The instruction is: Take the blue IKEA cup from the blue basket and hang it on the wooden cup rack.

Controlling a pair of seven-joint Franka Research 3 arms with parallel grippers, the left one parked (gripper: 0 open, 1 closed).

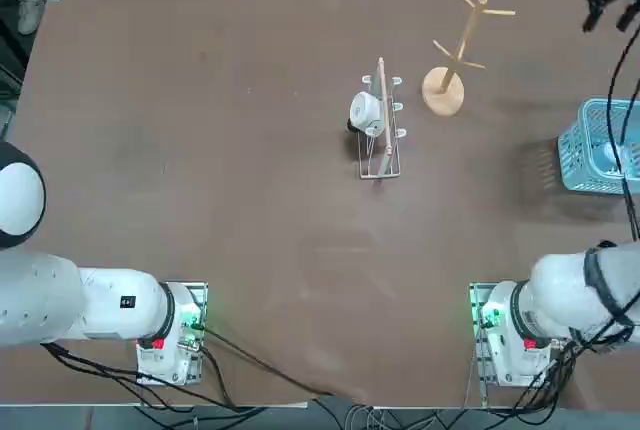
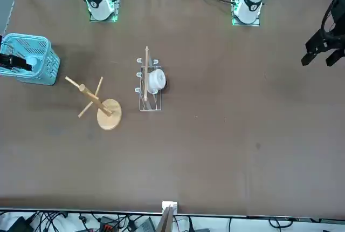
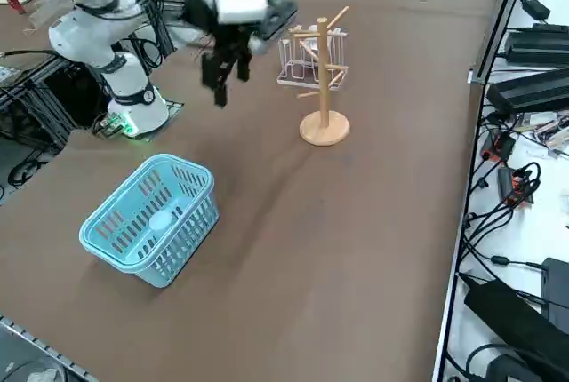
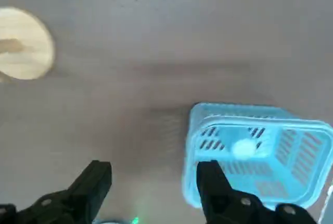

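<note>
Currently, my right gripper point(image 4: 154, 176): fingers wide apart, holding nothing.
Blue cup point(image 3: 162, 220): inside the blue basket point(image 3: 184, 260).
Handling: probably light, slightly springy, slick plastic.
Hold: I'd pinch opposite sides just below the rim, gently.

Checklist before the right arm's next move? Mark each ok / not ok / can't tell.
1. Right gripper open, nothing held: ok, fingers apart with nothing between them, raised above the table.
2. Cup in basket: ok, it shows inside the walls.
3. Gripper lined up on cup: not ok, in the wrist view the cup shows outside the finger gap, beyond one finger.
4. Cup's way up, for choosing the grip: cannot tell.
5. Rack standing on its base: ok, pole upright.
6. Pegs free to take the cup: ok, no cup hangs on them.
</note>
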